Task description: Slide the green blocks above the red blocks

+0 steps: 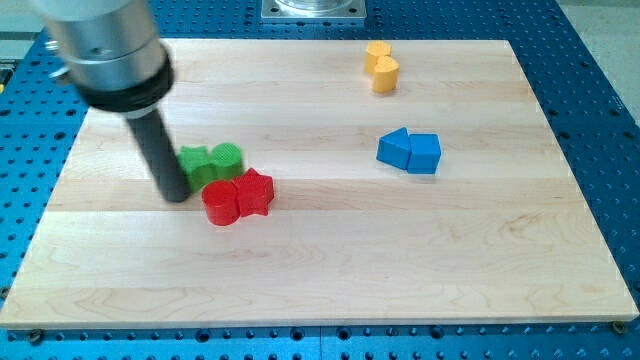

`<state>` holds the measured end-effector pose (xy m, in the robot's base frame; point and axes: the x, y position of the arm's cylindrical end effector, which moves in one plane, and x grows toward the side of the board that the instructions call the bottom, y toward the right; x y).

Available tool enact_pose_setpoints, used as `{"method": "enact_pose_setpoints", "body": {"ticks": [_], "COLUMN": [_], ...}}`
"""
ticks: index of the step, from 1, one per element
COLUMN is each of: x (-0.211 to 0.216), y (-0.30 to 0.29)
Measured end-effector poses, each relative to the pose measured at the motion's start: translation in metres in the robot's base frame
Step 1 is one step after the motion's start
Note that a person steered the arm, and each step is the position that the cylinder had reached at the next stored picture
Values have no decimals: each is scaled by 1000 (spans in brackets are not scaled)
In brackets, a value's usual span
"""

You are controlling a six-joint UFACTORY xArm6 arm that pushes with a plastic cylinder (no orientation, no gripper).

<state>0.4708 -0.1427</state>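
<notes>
Green blocks (211,160) sat just above the red blocks (238,196) (touching), the tip (175,195) holding nothing at their left, needing only withdrawal.

1. My tip (176,196) sits on the wooden board (330,270), view's left half; rod runs up to a grey cylinder at the view's top left.
2. Green blocks (211,162): two, touching each other, just right of the tip & slightly toward the view's top. The left one is partly hidden behind the rod; the right one looks round.
3. Red cylinder (219,204) just right of the tip, touching a red star-like block (254,192) on its right. Both touch the greens from below.
4. Blue blocks (409,151): pair, touching, well apart to the tip's right.
5. Yellow blocks (381,66): pair, touching, far right & toward the view's top.
</notes>
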Motion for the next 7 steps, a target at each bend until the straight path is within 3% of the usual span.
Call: {"method": "enact_pose_setpoints", "body": {"ticks": [1,2,3,6,7], "x": [-33,-68,-67,-49,-80], "y": [-44,-24,19,57,43]}}
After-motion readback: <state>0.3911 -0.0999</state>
